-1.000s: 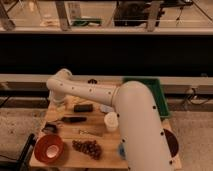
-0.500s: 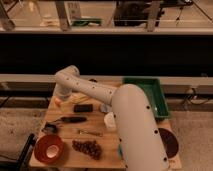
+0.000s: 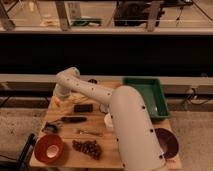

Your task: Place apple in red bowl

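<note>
The red bowl (image 3: 48, 148) stands at the front left corner of the wooden table (image 3: 107, 159), with nothing in it. The white arm reaches from the front right across the table to its far left corner. My gripper (image 3: 60, 98) is at the end of the arm, low over that far left corner and mostly hidden by the wrist. A pale yellowish patch shows just under it. I cannot tell whether that is the apple, which shows nowhere else.
A cluster of dark grapes (image 3: 88, 148) lies right of the red bowl. A black block (image 3: 83, 107), a dark tool (image 3: 69, 120), a metal utensil (image 3: 88, 132) and a white cup (image 3: 108, 120) are mid-table. A green tray (image 3: 145, 96) is far right and a dark purple bowl (image 3: 167, 142) front right.
The arm's bend at the far left has shifted a little to the right compared with one second ago. The things on the table have not moved.
</note>
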